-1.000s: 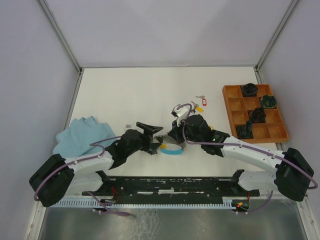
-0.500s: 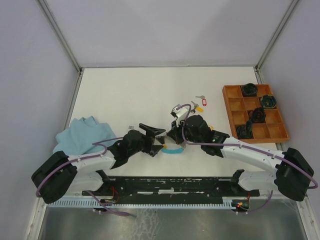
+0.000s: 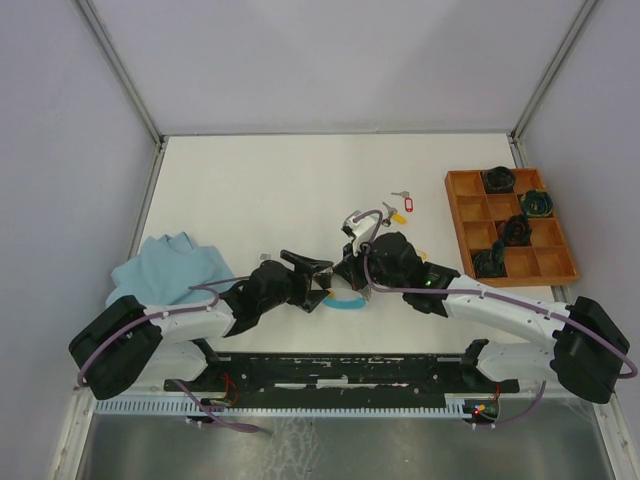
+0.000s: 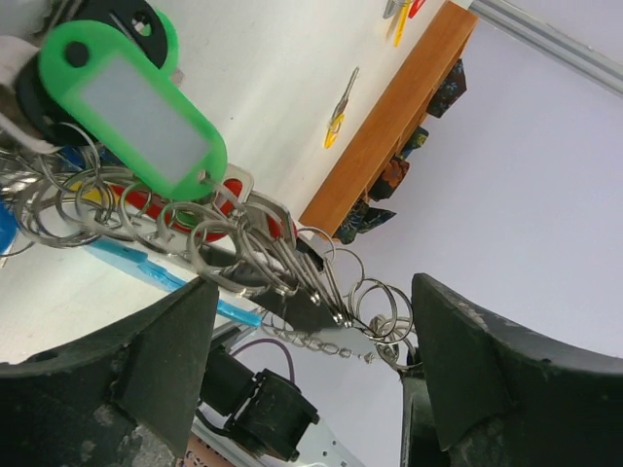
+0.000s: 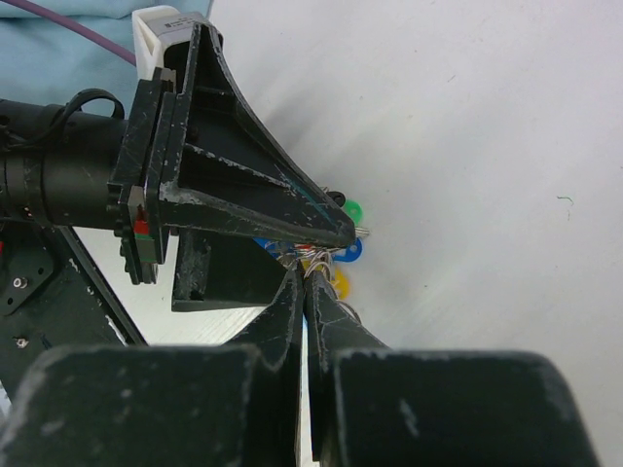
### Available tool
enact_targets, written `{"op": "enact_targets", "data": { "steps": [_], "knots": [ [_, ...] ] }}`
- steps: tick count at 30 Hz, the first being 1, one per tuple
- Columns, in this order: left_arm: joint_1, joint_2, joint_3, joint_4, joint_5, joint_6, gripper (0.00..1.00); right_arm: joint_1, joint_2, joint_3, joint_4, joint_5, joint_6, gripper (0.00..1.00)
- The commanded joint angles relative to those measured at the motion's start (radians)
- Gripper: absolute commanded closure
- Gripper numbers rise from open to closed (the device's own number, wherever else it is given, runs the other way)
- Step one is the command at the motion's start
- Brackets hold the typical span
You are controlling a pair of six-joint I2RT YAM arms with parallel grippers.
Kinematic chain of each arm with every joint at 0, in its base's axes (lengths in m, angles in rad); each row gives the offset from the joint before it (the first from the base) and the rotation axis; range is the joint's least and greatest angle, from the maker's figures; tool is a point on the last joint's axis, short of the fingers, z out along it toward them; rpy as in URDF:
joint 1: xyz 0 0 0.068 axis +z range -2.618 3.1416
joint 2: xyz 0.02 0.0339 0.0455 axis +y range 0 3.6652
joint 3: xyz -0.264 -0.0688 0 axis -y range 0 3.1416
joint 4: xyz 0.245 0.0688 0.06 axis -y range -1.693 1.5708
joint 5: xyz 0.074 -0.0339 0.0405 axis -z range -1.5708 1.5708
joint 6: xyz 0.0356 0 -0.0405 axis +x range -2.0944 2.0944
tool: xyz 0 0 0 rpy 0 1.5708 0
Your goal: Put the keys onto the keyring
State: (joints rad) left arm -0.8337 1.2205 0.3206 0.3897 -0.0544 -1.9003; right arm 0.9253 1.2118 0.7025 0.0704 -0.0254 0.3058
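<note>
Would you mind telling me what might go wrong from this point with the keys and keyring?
1. The left hand stands open around a crowded bunch of small rings below the green tag; closing could snag several at once.
2. The right hand is pinched shut only at its tips beside the bunch, so whatever it holds might slip.

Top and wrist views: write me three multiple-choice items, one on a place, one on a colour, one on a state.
1. The wooden tray sits on which side in the top view? A. left B. right C. centre
2. The big tag nearest the left wrist camera is: A. purple B. brown C. green
3. The right gripper is: A. wide open B. shut C. out of view
Answers: B, it lies far to the right; C, bright green plastic; B, its fingers press together in the right wrist view.
</note>
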Motion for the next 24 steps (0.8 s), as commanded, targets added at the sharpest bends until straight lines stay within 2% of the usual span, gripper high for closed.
{"op": "enact_targets", "data": {
  "steps": [1,6,15,18,22,24],
  "knots": [
    [-0.006,0.039,0.022,0.096,-0.037,-0.05,0.18,0.01,-0.063,0.0,0.065,-0.024,0.002,0.99],
    [-0.007,0.059,0.026,0.124,-0.068,-0.045,0.3,0.013,-0.092,-0.016,0.042,-0.056,0.005,0.99],
    [-0.006,0.05,0.017,0.14,-0.116,0.037,0.63,0.017,-0.11,-0.036,-0.018,-0.079,0.022,0.97],
    [-0.005,0.054,0.015,0.136,-0.12,0.087,0.71,0.018,-0.11,-0.038,-0.044,-0.079,0.027,0.92],
    [-0.004,0.05,0.04,0.056,-0.135,0.19,0.79,0.017,-0.135,-0.036,-0.097,-0.082,0.023,0.77],
    [-0.002,0.046,0.067,-0.005,-0.144,0.287,0.82,0.017,-0.151,-0.027,-0.136,-0.083,0.0,0.7]
  ]
}}
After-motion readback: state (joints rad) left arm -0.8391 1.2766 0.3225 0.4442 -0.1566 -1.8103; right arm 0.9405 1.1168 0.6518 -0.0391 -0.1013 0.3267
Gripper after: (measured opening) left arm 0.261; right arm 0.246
